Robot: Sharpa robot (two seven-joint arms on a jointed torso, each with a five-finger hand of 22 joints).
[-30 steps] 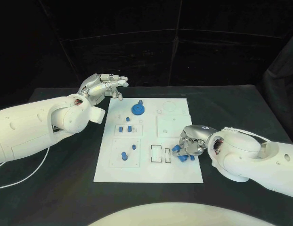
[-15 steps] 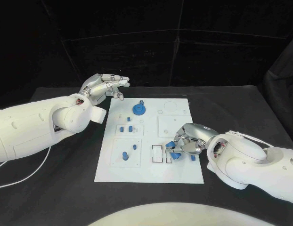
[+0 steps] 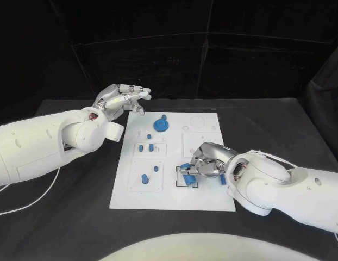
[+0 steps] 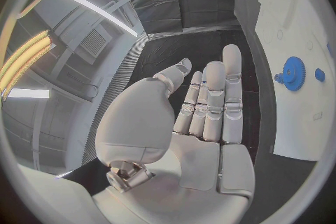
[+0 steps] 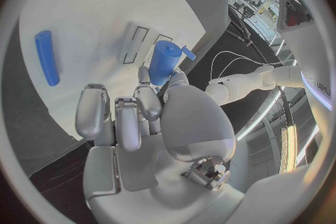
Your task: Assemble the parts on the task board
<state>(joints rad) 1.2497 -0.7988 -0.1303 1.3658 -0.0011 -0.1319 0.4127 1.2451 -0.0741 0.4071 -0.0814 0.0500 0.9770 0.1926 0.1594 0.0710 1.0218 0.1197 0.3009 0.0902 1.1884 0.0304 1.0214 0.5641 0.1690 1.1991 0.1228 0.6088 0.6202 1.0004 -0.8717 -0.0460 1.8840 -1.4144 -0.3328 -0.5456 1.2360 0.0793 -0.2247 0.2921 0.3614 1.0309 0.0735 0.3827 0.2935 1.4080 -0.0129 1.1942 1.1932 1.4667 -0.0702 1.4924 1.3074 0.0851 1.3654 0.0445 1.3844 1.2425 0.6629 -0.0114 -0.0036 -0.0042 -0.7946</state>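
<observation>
1. The right hand (image 3: 204, 163) has moved left across the task board (image 3: 204, 197) since a second ago, its fingers (image 5: 149, 102) pinching a blue cylinder (image 5: 162, 62) over the rectangular slots (image 3: 183, 178), lower centre.
2. The left hand (image 3: 122, 99), fingers straight and empty, stays at the board's upper left corner.
3. A blue gear (image 3: 161, 126) stands on the board's upper part.

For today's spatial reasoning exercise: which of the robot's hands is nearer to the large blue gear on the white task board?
Left. The left hand hovers just beyond the board's far left corner, close to the large blue gear. The right hand holds a blue cylinder at the board's near end.
</observation>
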